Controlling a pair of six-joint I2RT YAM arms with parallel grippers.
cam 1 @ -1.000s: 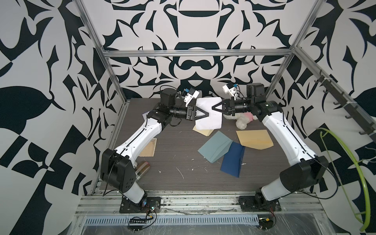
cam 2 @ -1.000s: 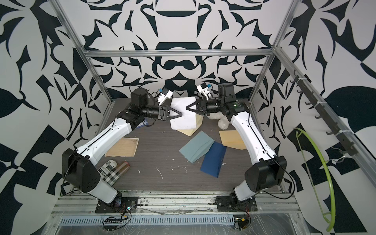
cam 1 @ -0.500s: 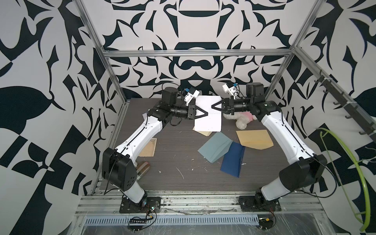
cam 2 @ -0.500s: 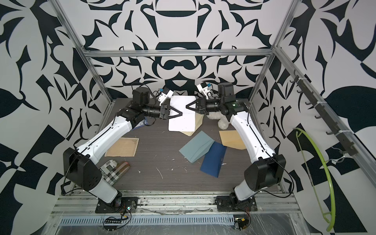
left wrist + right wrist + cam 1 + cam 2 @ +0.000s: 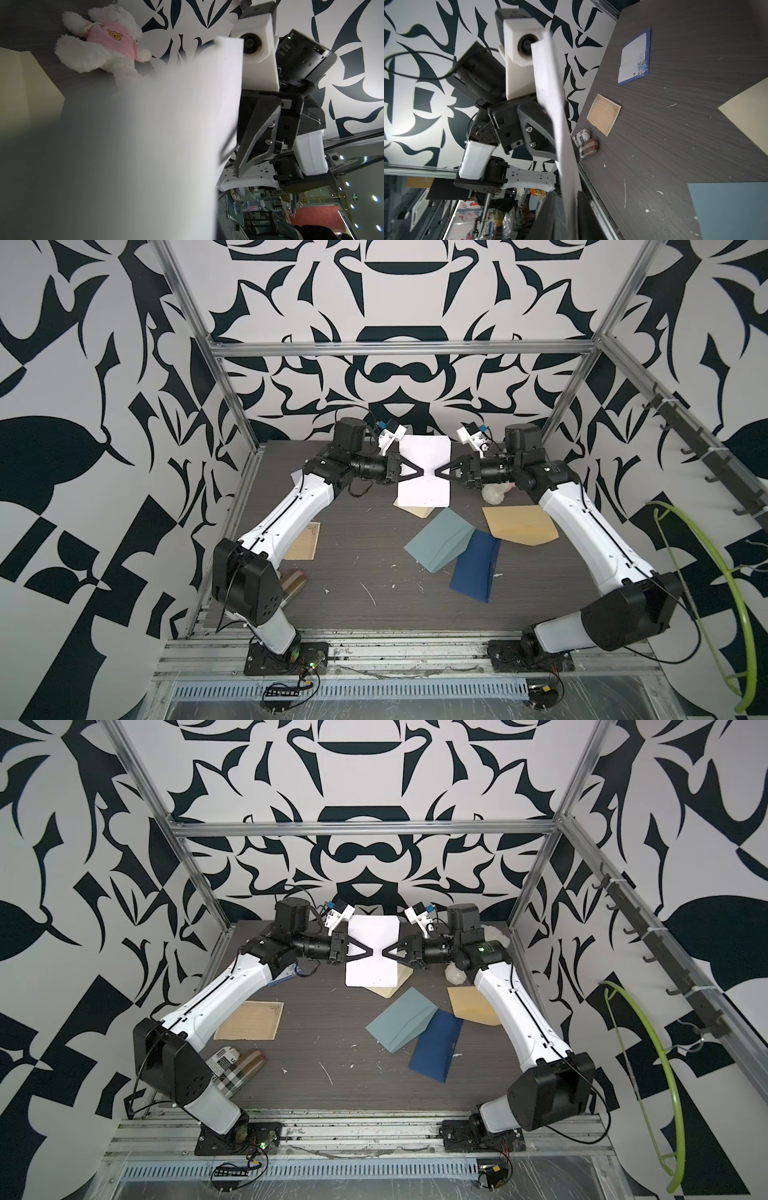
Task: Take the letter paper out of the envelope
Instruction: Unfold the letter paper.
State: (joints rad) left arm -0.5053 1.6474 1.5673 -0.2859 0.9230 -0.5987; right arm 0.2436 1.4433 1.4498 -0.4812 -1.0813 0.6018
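A white sheet of letter paper (image 5: 424,452) hangs upright in the air over the back of the table, seen in both top views (image 5: 372,936). My left gripper (image 5: 419,472) is shut on its middle from one side. My right gripper (image 5: 435,472) meets it tip to tip from the opposite side, fingers (image 5: 584,216) close against both faces of the sheet (image 5: 548,83). In the left wrist view the paper (image 5: 187,124) hides my own jaws. A cream envelope (image 5: 417,511) lies flat on the table below the sheet, apart from it.
A grey-blue envelope (image 5: 440,539), a dark blue envelope (image 5: 476,568) and a tan envelope (image 5: 519,524) lie mid-table. A plush bunny (image 5: 104,45) sits at the back right. A lined note (image 5: 249,1021), a checked pouch (image 5: 237,1065) and a blue-bordered card (image 5: 634,58) lie on the left.
My left gripper, shut on the sheet a second ago, still holds it. The sheet has swung from tilted to hanging straight, clear of the cream envelope.
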